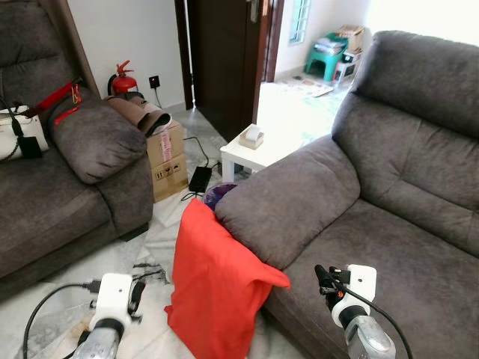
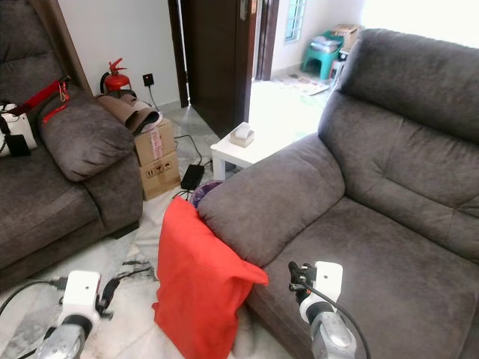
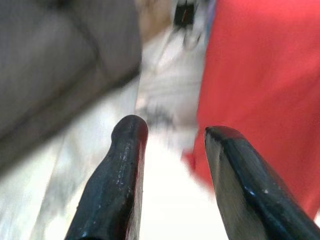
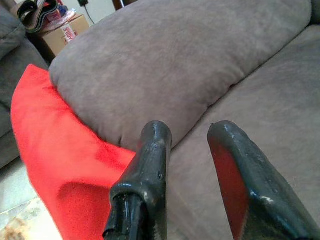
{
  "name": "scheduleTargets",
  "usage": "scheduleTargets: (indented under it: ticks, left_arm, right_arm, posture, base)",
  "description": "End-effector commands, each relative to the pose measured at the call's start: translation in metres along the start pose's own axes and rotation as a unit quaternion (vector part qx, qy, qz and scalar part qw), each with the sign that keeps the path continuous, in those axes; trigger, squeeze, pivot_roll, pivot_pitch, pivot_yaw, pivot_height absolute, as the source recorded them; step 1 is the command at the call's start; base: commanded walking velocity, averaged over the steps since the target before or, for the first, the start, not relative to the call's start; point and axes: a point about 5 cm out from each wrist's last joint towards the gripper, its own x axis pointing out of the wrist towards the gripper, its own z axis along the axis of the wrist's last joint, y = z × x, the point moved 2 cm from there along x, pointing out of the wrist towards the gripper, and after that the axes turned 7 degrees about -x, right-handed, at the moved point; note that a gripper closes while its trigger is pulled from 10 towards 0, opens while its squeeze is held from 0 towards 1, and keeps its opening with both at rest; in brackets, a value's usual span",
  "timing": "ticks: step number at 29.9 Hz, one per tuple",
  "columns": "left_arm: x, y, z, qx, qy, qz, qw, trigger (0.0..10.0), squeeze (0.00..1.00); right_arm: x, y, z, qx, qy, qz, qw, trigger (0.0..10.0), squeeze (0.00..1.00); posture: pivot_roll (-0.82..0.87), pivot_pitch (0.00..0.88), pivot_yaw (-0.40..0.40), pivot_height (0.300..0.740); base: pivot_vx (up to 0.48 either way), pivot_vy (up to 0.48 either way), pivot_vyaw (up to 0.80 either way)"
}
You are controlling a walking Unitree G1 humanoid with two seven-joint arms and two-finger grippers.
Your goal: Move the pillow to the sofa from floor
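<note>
Red pillow (image 1: 217, 288): propped on floor (image 1: 150, 247) against sofa (image 1: 389, 247) arm. Probably soft, light, floppy; best pinched at top edge. Left gripper (image 3: 172, 170), right gripper (image 4: 192, 165): jaws parted, empty.

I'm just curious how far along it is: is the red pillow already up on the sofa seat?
No, the red pillow stands on the floor, leaning against the sofa armrest's side.

Left gripper (image 3: 172, 150), right gripper (image 4: 192, 150): fingers apart.
</note>
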Motion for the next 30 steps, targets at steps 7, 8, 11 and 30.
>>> scheduleTargets:
  ticks: [7, 8, 11, 30]
  left_arm:
    - [-0.008, 0.021, -0.008, -0.03, 0.003, 0.049, 0.998, 10.0, 0.0]
    - [-0.007, 0.021, -0.007, -0.032, -0.002, 0.049, 0.998, 10.0, 0.0]
    - [-0.006, 0.02, -0.005, -0.034, -0.008, 0.047, 0.998, 10.0, 0.0]
    - [-0.002, 0.015, 0.0, -0.03, -0.016, 0.031, 0.999, 10.0, 0.0]
  right_arm:
    - [0.001, 0.004, -0.001, 0.004, 0.003, 0.009, 1.0, 10.0, 0.0]
    - [0.001, 0.004, -0.001, 0.004, 0.003, 0.01, 1.0, 10.0, 0.0]
    - [0.0, 0.004, -0.002, -0.002, 0.003, 0.011, 1.0, 10.0, 0.0]
    - [-0.002, 0.006, -0.005, -0.007, 0.007, 0.021, 1.0, 10.0, 0.0]
  posture:
    - [0.15, 0.02, -0.022, 0.656]
    - [0.15, 0.02, -0.022, 0.656]
    - [0.15, 0.02, -0.022, 0.656]
    - [0.15, 0.021, -0.018, 0.656]
  base:
    - [0.0, 0.0, 0.0]
    - [0.0, 0.0, 0.0]
    - [0.0, 0.0, 0.0]
    - [0.31, 0.0, 0.37]
